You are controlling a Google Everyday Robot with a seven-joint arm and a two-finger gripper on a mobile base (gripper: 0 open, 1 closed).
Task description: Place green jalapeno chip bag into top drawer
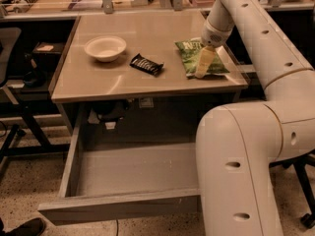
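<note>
The green jalapeno chip bag (pixel 186 57) lies flat on the right part of the desk top (pixel 98 80), near its front right corner. My gripper (pixel 204 64) points down onto the bag's middle and covers part of it, at or just above its surface. The top drawer (pixel 118 206) is pulled open below the desk. Its grey interior holds nothing, and my arm's large white elbow (pixel 236 171) covers its right end.
A white bowl (pixel 105 47) and a small black candy bar wrapper (pixel 146 64) lie on the desk left of the bag. A dark chair (pixel 10 48) stands at the left. Shelving and clutter run along the back. A shoe (pixel 22 227) shows at the bottom left.
</note>
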